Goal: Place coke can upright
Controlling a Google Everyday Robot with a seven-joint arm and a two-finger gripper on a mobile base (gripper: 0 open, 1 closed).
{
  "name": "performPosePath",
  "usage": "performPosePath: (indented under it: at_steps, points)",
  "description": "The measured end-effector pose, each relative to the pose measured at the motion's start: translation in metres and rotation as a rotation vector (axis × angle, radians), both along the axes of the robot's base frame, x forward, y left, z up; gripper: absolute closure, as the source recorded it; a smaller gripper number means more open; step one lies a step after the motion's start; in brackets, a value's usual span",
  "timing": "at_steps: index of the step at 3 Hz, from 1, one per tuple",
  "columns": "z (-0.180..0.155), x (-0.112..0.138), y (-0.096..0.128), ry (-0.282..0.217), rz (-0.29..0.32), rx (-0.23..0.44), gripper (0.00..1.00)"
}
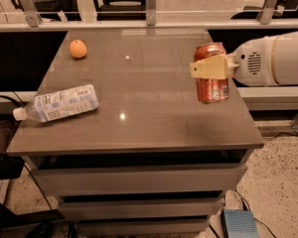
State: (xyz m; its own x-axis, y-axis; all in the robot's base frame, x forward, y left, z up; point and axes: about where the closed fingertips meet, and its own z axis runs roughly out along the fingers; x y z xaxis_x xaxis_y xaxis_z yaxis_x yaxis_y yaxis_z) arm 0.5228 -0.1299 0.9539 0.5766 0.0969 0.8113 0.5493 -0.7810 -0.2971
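Note:
The coke can is red with a silver top. It is held in the air above the right side of the grey table, close to the right edge. My gripper reaches in from the right on a white arm. Its cream fingers are clamped around the can's upper half. The can's base hangs clear above the table.
A clear plastic bottle with a white-blue label lies on its side near the table's left edge. An orange sits at the far left corner. A rail runs behind the table. Drawers are below.

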Motion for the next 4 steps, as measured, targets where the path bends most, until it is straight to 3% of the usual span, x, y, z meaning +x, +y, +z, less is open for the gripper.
performPosePath:
  at_steps: [1, 2, 4]
  points:
    - [-0.015, 0.027, 0.011, -0.048, 0.183, -0.020, 1.00]
    - [-0.037, 0.040, 0.018, -0.077, 0.322, -0.006, 1.00]
    - [-0.052, 0.040, 0.050, -0.167, 0.558, 0.084, 1.00]
